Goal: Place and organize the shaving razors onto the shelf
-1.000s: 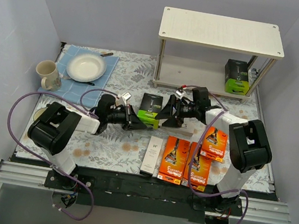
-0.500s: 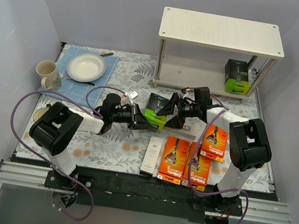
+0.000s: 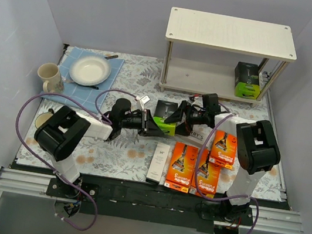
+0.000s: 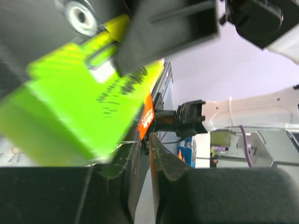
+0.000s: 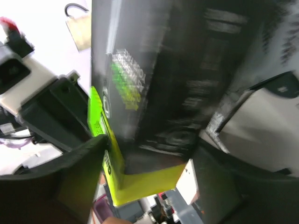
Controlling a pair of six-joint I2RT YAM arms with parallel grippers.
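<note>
Black cardboard razor box with a lime-green end (image 3: pixel 165 109) sits mid-table — right gripper (image 3: pixel 174 115) straddles it wide, left gripper (image 3: pixel 153 125) nearly pinched at its green end; neither grip is certain.

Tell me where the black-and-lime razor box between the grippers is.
The black-and-lime razor box is mid-table in the top view, between the left gripper and right gripper, in front of the shelf, behind the orange razor boxes.

Black cardboard box with lime-green end (image 3: pixel 164 109): glossy print. Orange flat razor boxes (image 3: pixel 182 166): shiny card. Two-tier shelf (image 3: pixel 231 33): matt pale wood boards, thin metal legs. Table (image 3: pixel 121 147): floral cloth cover. White round plate (image 3: pixel 90 70): glazed, smooth.
</note>
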